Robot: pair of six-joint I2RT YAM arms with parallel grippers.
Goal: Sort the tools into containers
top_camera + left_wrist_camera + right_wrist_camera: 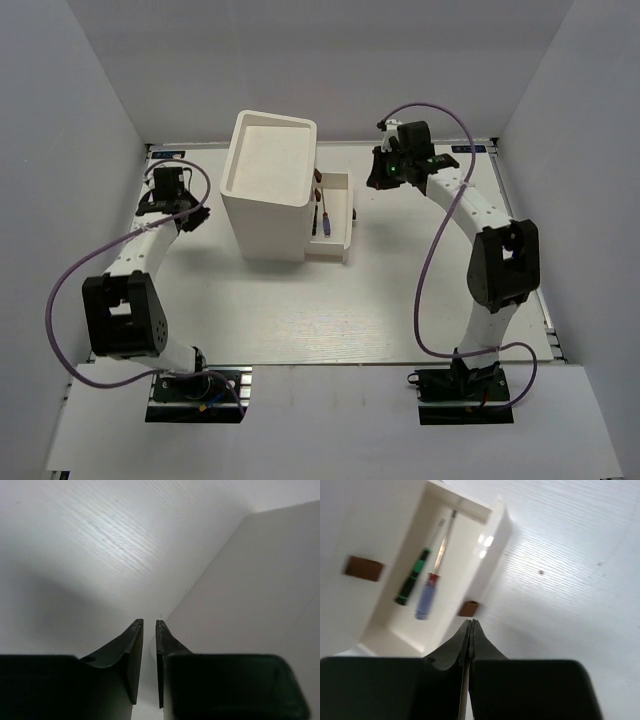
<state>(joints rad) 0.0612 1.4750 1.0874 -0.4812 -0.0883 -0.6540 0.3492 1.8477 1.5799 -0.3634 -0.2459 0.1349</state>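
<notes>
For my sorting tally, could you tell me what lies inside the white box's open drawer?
The drawer holds a green-and-black screwdriver and a blue screwdriver, side by side. The interior of the white box is covered from view.

The blue-handled screwdriver (424,601) is blurred; the white box (367,520) runs off-frame.

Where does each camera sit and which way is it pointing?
Top external: above and behind the bases, looking down on table, white box and its open drawer; left arm and right arm show.
Left wrist: on the left arm, facing table and a white upright surface; left gripper slightly parted, empty.
Right wrist: on the right arm, looking down into the drawer at green-handled screwdriver and blue-handled screwdriver; right gripper shut.
Shared: top and right wrist both show the drawer.
</notes>
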